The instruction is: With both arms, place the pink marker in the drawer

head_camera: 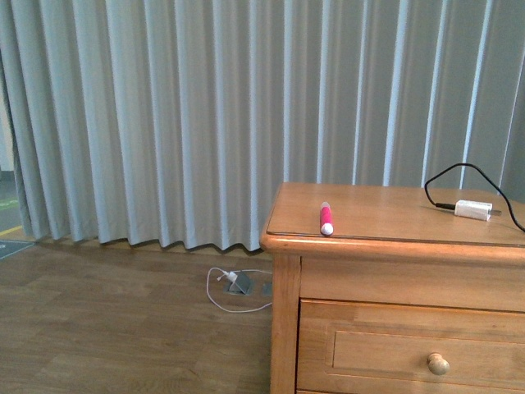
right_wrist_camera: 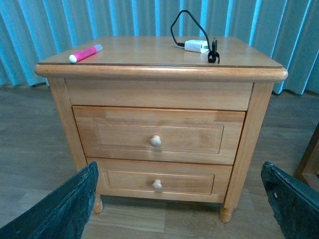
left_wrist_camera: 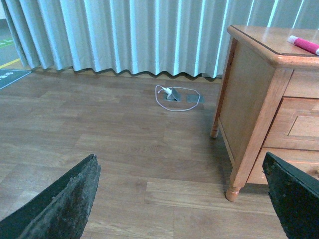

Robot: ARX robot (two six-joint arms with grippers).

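Observation:
The pink marker (head_camera: 326, 219) lies on top of the wooden cabinet (head_camera: 385, 246), near its front left corner, white end toward the front. It also shows in the left wrist view as the marker (left_wrist_camera: 303, 44) and in the right wrist view as the marker (right_wrist_camera: 85, 53). The drawer (right_wrist_camera: 159, 134), the taller upper one with a round knob (right_wrist_camera: 156, 141), is closed. My right gripper (right_wrist_camera: 178, 167) is open in front of the cabinet, well back from it. My left gripper (left_wrist_camera: 179, 164) is open over the floor to the cabinet's left. Neither arm shows in the front view.
A white charger plug (head_camera: 473, 210) with black cable lies on the cabinet's back right. The shallower lower drawer (right_wrist_camera: 157, 181) is closed. A white cable and floor socket (head_camera: 238, 283) lie by the grey curtain (head_camera: 164, 115). Another wooden piece (right_wrist_camera: 311, 154) stands at the right.

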